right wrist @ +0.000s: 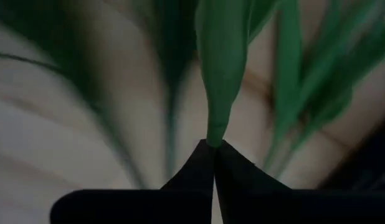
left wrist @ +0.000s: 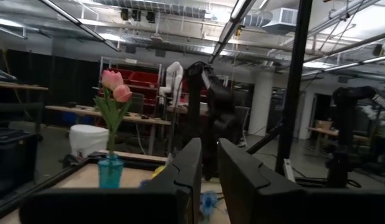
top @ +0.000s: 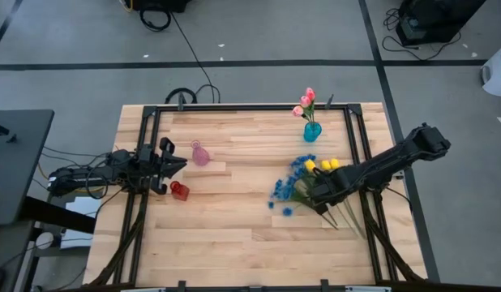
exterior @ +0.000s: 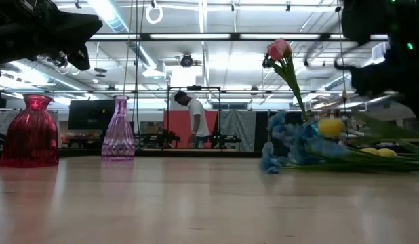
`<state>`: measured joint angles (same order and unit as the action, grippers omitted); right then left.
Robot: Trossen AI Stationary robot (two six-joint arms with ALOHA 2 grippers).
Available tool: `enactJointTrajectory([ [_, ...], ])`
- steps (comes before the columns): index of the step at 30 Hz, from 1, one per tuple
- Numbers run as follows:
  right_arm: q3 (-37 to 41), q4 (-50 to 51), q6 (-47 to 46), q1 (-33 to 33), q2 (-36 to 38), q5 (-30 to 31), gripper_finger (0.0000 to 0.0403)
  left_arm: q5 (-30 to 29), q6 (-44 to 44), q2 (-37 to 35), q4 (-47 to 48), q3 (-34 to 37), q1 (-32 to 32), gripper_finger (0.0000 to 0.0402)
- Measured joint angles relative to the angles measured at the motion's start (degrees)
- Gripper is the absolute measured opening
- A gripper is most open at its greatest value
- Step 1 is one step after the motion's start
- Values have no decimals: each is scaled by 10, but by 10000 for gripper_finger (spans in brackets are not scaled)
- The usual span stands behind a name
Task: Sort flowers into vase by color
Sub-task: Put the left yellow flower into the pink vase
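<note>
The right gripper [top: 322,195] is down in the pile of loose flowers [top: 303,182] on the bench [top: 234,235], its fingers [right wrist: 233,171] pinched together on a green stem or leaf [right wrist: 218,68]; which flower it belongs to cannot be told. The pile lies flat: blue sprays [top: 284,192] toward the bench's middle, yellow tulips [top: 323,165] just behind the gripper, and stems [top: 348,215] running out toward the near right corner. In the low view the arm shows above the pile's right end. Beyond the pile, at the far edge, a teal vase [top: 312,131] holds pink tulips [top: 306,100] upright. Well apart on the left stand a red vase [top: 179,191] and, farther back, a pink vase [top: 200,154]. The left gripper [top: 176,166] hovers beside them, fingers [left wrist: 239,171] narrowly parted, holding nothing.
</note>
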<state>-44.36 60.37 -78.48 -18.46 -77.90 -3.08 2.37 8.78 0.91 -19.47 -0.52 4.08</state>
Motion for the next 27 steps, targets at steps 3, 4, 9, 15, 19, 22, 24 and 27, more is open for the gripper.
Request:
enactJointTrajectory([
  [3,-47,2,26,0,14,55,7,-12,-6,0,1,0,0,56],
  [4,-63,2,36,0,16,72,8,-12,-6,0,1,0,0,56],
  [9,-111,-85,127,5,9,134,8,-12,-6,0,1,0,0,56],
  [15,-112,-390,322,49,-49,182,8,-14,-8,0,-3,0,0,56],
  [19,-123,-563,451,99,-113,176,8,-15,-8,0,-2,0,0,56],
  [22,-156,-664,551,138,-161,175,8,-24,-8,0,-2,0,0,56],
  [24,-185,-738,610,164,-195,165,9,-31,-9,0,-2,0,0,56],
  [27,-244,-814,672,199,-250,122,9,-40,-10,0,0,0,0,56],
])
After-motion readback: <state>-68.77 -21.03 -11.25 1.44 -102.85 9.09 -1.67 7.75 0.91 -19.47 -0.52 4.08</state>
